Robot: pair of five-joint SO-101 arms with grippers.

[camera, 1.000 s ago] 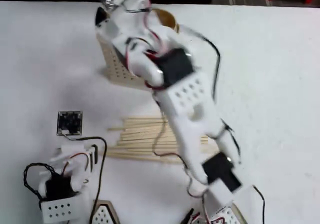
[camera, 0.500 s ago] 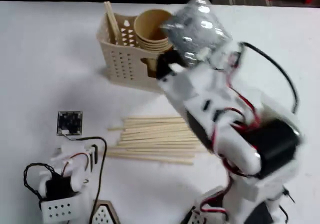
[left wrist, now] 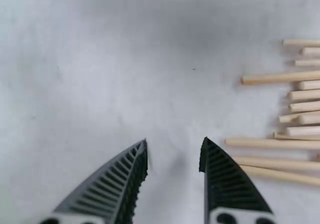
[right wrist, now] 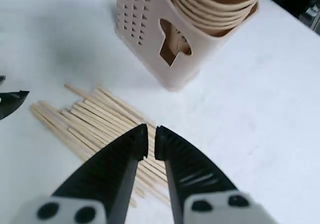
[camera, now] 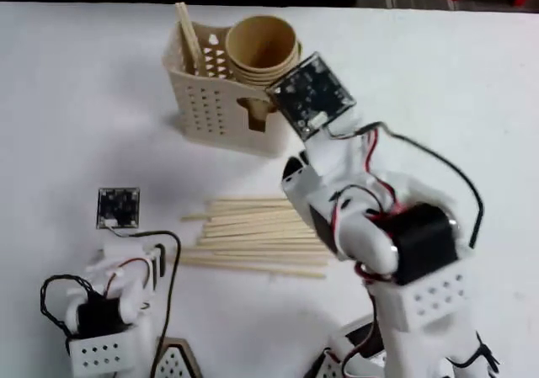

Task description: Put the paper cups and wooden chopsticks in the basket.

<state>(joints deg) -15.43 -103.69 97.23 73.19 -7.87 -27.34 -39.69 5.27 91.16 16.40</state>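
A beige perforated basket [camera: 215, 100] stands at the back of the white table with a stack of paper cups [camera: 261, 45] inside it and two wooden chopsticks [camera: 187, 37] leaning upright in its left part. Several wooden chopsticks [camera: 257, 236] lie in a flat pile in the middle of the table. In the right wrist view my right gripper [right wrist: 150, 130] hangs shut and empty above the pile [right wrist: 95, 119], on the near side of the basket [right wrist: 145, 29]. My left gripper [left wrist: 175, 144] is open over bare table, beside the pile's left ends [left wrist: 280, 109].
The right arm [camera: 379, 235] rises from the near right edge and leans over the pile's right end. The left arm [camera: 105, 298] sits folded at the near left corner. Bare white table lies left of the basket and along the right side.
The right arm has swung away from above the basket, first to the right, then back and down toward the near side, ending over the chopstick pile. The left arm has kept still.
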